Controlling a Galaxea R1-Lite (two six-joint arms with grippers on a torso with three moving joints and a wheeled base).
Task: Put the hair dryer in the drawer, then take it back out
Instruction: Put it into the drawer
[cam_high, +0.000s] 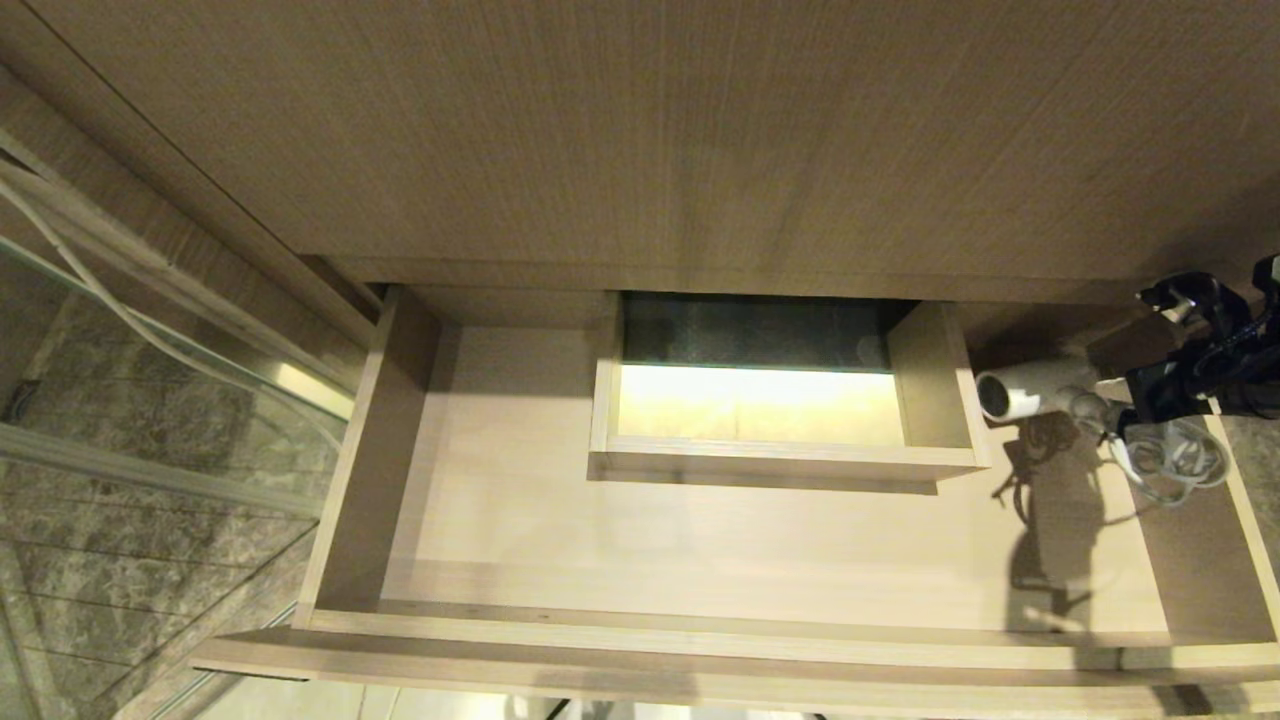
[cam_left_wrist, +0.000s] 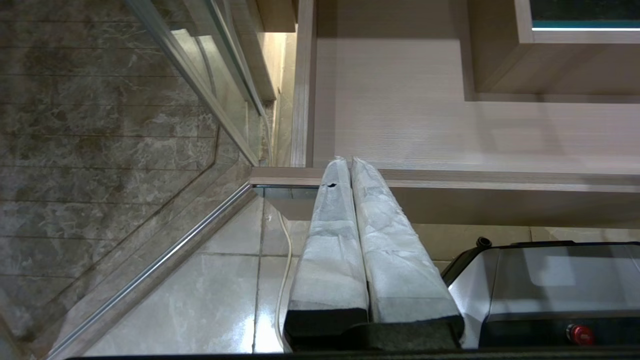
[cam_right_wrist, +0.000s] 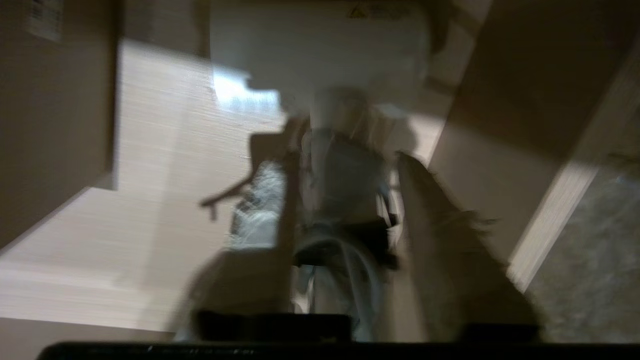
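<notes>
The tan wood drawer (cam_high: 700, 540) stands pulled out wide below me. The white hair dryer (cam_high: 1020, 392) is at its right end, dark grille facing left, its white cord (cam_high: 1170, 460) coiled by my right gripper, in front of the right wall. My right gripper (cam_high: 1150, 395) reaches in from the right at the dryer's handle. In the blurred right wrist view the gripper (cam_right_wrist: 345, 145) is at that handle, with the dryer's barrel (cam_right_wrist: 320, 55) beyond it. My left gripper (cam_left_wrist: 350, 161) is shut and empty, parked just outside the drawer's front edge (cam_left_wrist: 450, 177).
A boxed rectangular cutout (cam_high: 780, 455) rises from the drawer floor at the back middle, just left of the dryer. The vanity's wood face (cam_high: 640, 130) hangs above. A glass partition (cam_high: 150, 400) and marble wall stand at the left. My own base (cam_left_wrist: 550, 290) sits below the drawer.
</notes>
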